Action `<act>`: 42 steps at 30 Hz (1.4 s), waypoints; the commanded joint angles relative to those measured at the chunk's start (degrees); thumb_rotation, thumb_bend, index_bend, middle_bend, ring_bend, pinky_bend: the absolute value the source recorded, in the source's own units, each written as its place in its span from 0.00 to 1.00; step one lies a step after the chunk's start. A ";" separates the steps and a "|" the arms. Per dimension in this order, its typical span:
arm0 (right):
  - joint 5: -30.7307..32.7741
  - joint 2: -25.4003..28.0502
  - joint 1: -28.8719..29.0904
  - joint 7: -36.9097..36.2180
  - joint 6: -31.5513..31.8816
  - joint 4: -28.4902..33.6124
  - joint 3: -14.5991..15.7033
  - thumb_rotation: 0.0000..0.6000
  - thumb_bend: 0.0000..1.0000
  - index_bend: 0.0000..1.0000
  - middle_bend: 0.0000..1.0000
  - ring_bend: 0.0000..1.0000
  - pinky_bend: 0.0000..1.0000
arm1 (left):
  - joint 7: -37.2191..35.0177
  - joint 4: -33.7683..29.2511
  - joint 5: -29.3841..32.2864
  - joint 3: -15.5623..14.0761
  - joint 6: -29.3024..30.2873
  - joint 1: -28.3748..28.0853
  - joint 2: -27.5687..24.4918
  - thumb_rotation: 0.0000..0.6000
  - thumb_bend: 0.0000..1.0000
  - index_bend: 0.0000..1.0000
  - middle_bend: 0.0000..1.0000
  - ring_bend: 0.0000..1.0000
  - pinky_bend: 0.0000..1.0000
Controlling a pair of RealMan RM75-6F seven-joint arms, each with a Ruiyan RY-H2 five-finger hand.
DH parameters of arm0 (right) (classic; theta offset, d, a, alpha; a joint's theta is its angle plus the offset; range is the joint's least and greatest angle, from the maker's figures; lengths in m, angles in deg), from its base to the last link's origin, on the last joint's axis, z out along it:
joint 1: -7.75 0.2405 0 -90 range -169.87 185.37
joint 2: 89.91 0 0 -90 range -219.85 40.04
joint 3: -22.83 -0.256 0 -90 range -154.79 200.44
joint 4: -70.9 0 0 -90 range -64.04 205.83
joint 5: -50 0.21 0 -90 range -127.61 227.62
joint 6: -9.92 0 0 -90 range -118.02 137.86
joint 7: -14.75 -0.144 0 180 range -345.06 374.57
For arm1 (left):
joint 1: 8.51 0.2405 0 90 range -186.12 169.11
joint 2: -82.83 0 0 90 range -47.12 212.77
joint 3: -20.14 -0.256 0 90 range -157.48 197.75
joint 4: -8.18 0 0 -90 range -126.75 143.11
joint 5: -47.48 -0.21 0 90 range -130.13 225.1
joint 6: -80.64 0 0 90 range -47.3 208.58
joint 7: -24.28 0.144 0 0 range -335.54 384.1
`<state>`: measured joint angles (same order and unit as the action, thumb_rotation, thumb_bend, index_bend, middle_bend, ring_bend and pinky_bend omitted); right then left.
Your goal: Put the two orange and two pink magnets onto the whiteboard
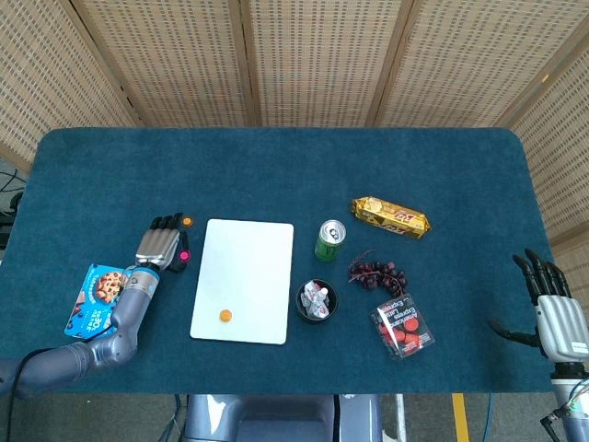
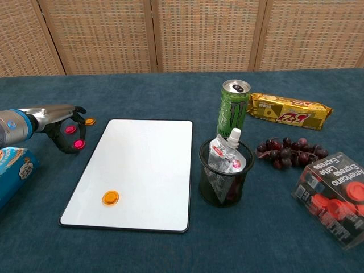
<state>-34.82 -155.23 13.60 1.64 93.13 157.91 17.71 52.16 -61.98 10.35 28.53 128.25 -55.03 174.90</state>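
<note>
The whiteboard [image 1: 244,276] [image 2: 145,165] lies flat left of centre, and one orange magnet [image 1: 224,315] [image 2: 111,197] sits on its near left part. My left hand [image 1: 160,242] [image 2: 52,115] hovers low just left of the board. Its fingers curve down over a pink magnet [image 1: 184,255] [image 2: 79,144] on the cloth, with the thumb to the magnet's left. I cannot tell whether they touch it. A second pink magnet [image 2: 70,129] lies under the hand. Another orange magnet [image 1: 187,221] [image 2: 90,121] rests just beyond the fingertips. My right hand [image 1: 556,308] is open at the table's near right edge.
A cookie box [image 1: 95,296] lies by my left forearm. Right of the board stand a green can [image 2: 233,108] and a mesh cup [image 2: 226,179] holding a pouch. Further right are grapes [image 2: 290,152], a gold snack bar [image 2: 290,111] and a clear box of red capsules [image 2: 335,190].
</note>
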 commanded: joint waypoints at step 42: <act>0.99 0.36 0.17 0.58 -1.29 0.65 0.03 1.00 0.13 0.00 0.00 0.00 0.00 | -0.69 10.95 5.26 3.96 -6.67 -6.64 -0.22 1.00 0.27 0.33 0.00 0.00 0.00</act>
<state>-33.85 -154.87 13.76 2.20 91.86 158.54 17.74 52.72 -55.35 14.69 32.15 124.57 -60.96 173.26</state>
